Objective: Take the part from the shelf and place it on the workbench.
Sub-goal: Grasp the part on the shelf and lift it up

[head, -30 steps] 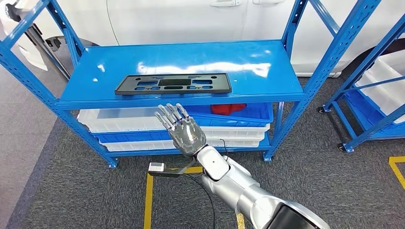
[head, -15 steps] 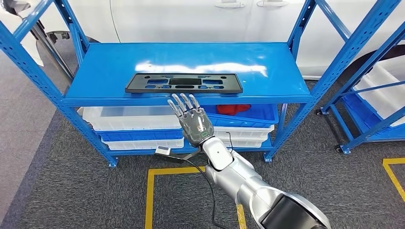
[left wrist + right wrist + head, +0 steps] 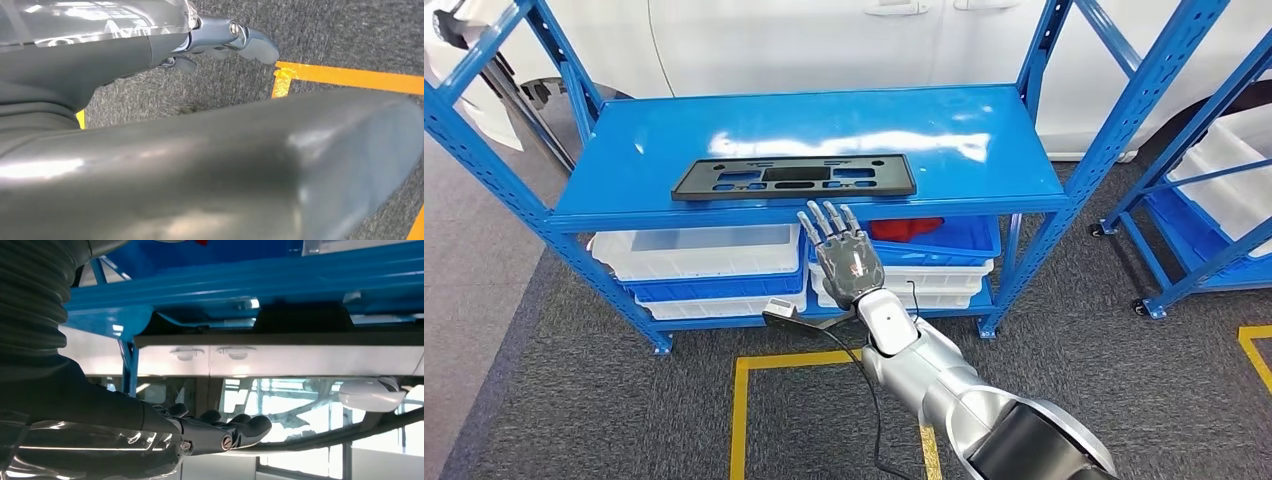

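The part, a flat black plastic panel [image 3: 794, 177] with rectangular cutouts, lies along the front edge of the blue shelf's [image 3: 984, 160] top deck, at about 11 o'clock from the right hand [image 3: 844, 258]. Lying flat and close to the lip, it is easy to reach from the aisle, though its thin profile probably leaves little to grip except that front edge.

The right hand is raised in front of the shelf, fingers spread and pointing toward the deck, holding nothing. It sits just in front of the deck's front rail and apart from the panel. In the right wrist view the fingers [image 3: 240, 427] extend nearly straight in front of the shelf, above deck level, which suggests the hand is lined up to come over the lip rather than already grasping.

The left hand [image 3: 225, 37] hangs over the grey carpet near a yellow floor line [image 3: 350, 77]; whether its fingers are curled or spread I cannot tell.

Below the deck, white bins [image 3: 694, 252] sit to the left of the right hand and a blue tray [image 3: 964, 235] holding something red [image 3: 906, 228] at about 2 o'clock. The workbench is the destination, and the pick is not yet made.
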